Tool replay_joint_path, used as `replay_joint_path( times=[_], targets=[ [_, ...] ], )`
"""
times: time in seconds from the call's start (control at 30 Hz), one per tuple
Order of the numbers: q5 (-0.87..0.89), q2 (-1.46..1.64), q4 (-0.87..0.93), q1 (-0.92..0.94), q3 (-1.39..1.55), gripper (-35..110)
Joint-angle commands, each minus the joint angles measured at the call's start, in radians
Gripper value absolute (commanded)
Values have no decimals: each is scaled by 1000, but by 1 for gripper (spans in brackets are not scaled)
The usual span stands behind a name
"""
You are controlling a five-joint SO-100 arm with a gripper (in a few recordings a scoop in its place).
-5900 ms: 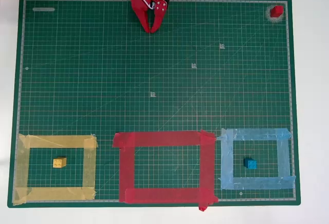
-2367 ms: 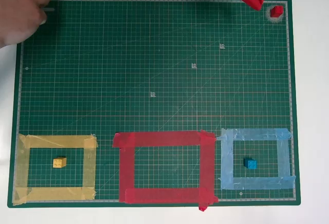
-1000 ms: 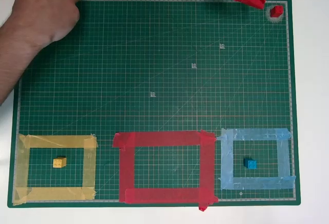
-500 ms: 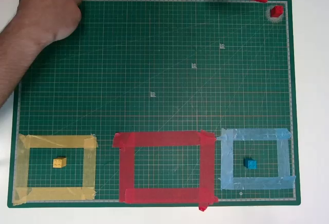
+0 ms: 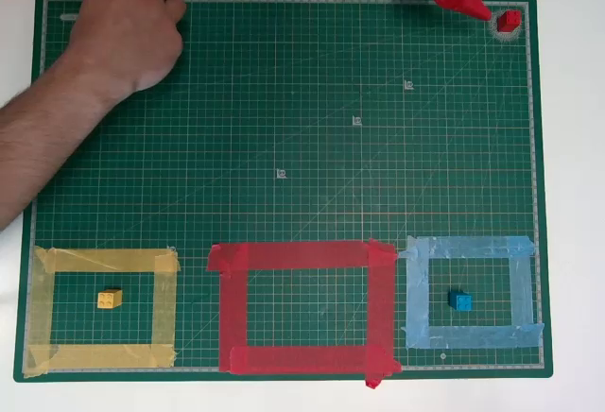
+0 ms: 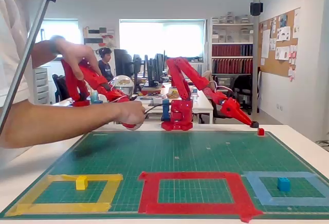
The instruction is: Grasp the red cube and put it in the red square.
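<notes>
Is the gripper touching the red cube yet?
Apart. In the overhead view a strip of green mat shows between the gripper tip and the red cube; the fixed view shows a gap too.

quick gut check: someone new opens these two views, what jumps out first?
Probably the three tape frames along the near edge of the green mat: yellow frame, the red square and light-blue frame, the outer two each holding a matching cube. Next, a person's forearm and hand reaching over the mat's far left corner in the overhead view. Last, the red cube alone in the far right corner, the gripper just beside it.
</notes>
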Motion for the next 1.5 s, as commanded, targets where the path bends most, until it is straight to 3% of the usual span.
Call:
replay_joint_path(
  times=[0.0, 1.47],
  targets=[
    [9, -83, -38, 5, -140, 19],
    [9, -244, -37, -34, -253, 19]
  ],
)
